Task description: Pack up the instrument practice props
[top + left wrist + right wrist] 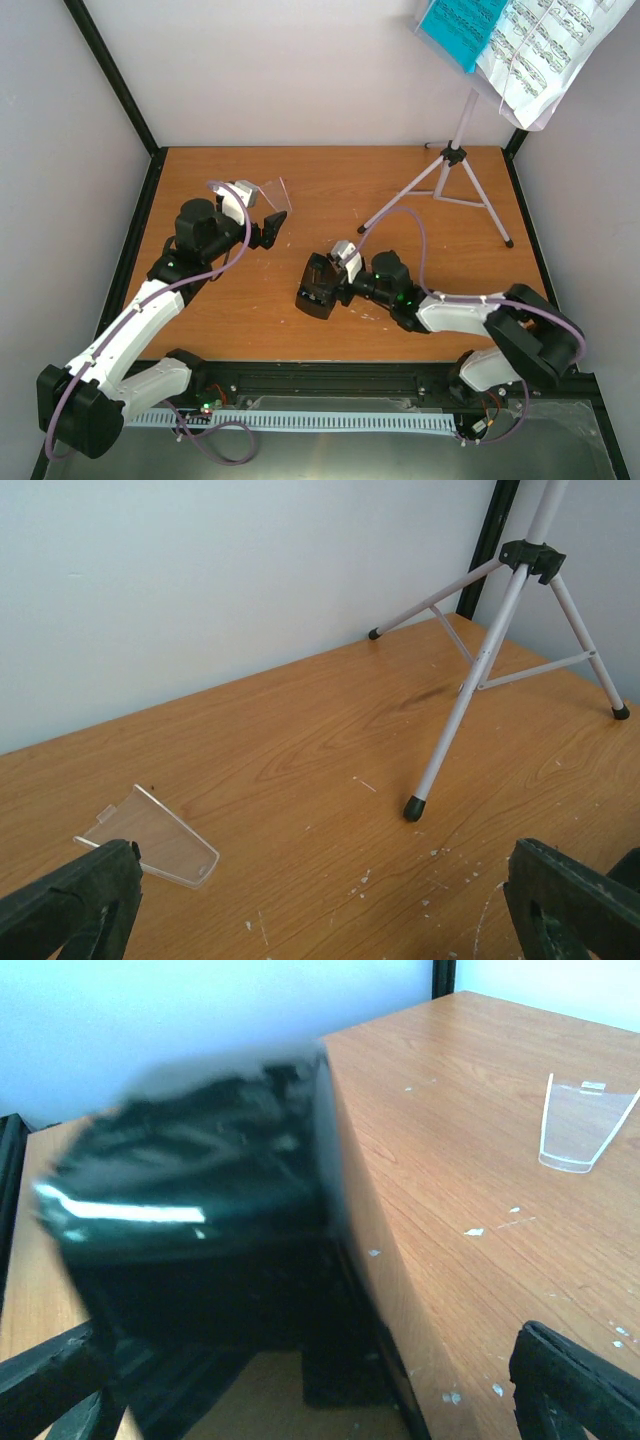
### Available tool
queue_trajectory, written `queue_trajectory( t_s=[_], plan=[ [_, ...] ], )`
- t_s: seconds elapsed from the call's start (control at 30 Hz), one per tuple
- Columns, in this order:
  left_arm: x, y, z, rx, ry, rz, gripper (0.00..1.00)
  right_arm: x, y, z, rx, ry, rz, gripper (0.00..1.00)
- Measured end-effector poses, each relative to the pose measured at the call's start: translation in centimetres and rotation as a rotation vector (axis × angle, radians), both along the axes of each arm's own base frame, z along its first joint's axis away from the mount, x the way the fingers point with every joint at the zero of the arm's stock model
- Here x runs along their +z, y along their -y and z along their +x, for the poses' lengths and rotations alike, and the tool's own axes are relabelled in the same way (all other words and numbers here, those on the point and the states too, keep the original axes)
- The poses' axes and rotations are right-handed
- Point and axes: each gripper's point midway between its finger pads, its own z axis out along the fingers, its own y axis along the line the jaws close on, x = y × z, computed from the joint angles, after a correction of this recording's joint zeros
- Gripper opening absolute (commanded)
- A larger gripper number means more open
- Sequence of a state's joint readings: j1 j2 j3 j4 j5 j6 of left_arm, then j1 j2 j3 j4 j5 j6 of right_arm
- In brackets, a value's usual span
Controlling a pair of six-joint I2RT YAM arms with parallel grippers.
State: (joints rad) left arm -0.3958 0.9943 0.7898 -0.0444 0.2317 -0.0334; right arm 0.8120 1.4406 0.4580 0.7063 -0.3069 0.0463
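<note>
The silver tripod music stand (455, 165) stands at the back right of the table. Its desk at the top edge holds a teal folder (462, 28) and white sheet music (545, 55). The black metronome (312, 298) sits at the table's middle. My right gripper (335, 278) is right against it, jaws wide apart. In the right wrist view the metronome (200, 1210) is blurred and fills the space between the open fingers (570, 1380). My left gripper (268, 228) is open and empty, well short of a clear plastic cover (275, 192).
The clear cover lies flat on the wood (150, 835), also seen by the right wrist (585, 1125). A tripod foot (413, 807) rests ahead of my left gripper (320, 890). Black frame posts (115, 80) and walls bound the table's sides and back.
</note>
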Motion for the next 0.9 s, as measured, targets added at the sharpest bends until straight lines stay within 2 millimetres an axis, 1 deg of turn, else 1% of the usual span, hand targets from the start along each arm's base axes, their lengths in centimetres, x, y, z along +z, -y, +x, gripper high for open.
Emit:
queue_trajectory(
  t_s=[0.1,0.13,0.23,0.3,0.37,0.43,0.5,0.6,0.63,0.7,0.8,0.9],
  plan=[
    [0.0,0.1,-0.1,-0.006,-0.001,-0.002,1.0,2.4,0.5,-0.4,-0.006,0.031,0.03,1.0],
    [0.0,0.1,-0.1,-0.009,-0.002,-0.003,0.99,3.6,0.9,-0.5,-0.015,0.045,0.046,1.0],
    [-0.1,0.3,-0.2,-0.012,-0.024,-0.029,1.0,7.5,2.4,-0.7,-0.069,0.096,0.111,1.0],
    [-0.3,0.4,-0.2,0.0,-0.071,-0.082,0.99,9.5,3.9,-0.5,-0.13,0.109,0.148,1.0],
    [-0.4,0.5,-0.2,0.016,-0.121,-0.144,0.99,10.4,5.3,-0.2,-0.192,0.101,0.164,1.0],
    [-1.4,0.5,-0.4,0.038,-0.185,-0.211,1.0,10.7,6.8,0.2,-0.264,0.075,0.167,1.0],
    [-3.6,0.3,-0.8,0.065,-0.266,-0.256,0.99,10.3,8.0,0.4,-0.328,0.035,0.157,1.0],
    [-9.1,-0.2,-2.0,0.113,-0.421,-0.274,0.99,8.4,9.4,0.5,-0.403,-0.049,0.141,1.0],
    [-11.2,-0.4,-2.5,0.129,-0.478,-0.27,0.99,7.4,9.7,0.4,-0.42,-0.082,0.134,0.99],
    [-14.3,-0.3,-3.2,0.139,-0.573,-0.257,0.99,4.4,10.4,0.1,-0.456,-0.168,0.108,0.96],
    [-17.7,0.5,-3.9,0.122,-0.693,-0.226,1.0,0.6,11.2,-0.4,-0.504,-0.287,0.071,0.94],
    [-20.1,1.2,-4.7,0.106,-0.772,-0.185,0.99,-2.0,11.5,-0.9,-0.538,-0.395,0.064,0.91]
  ],
)
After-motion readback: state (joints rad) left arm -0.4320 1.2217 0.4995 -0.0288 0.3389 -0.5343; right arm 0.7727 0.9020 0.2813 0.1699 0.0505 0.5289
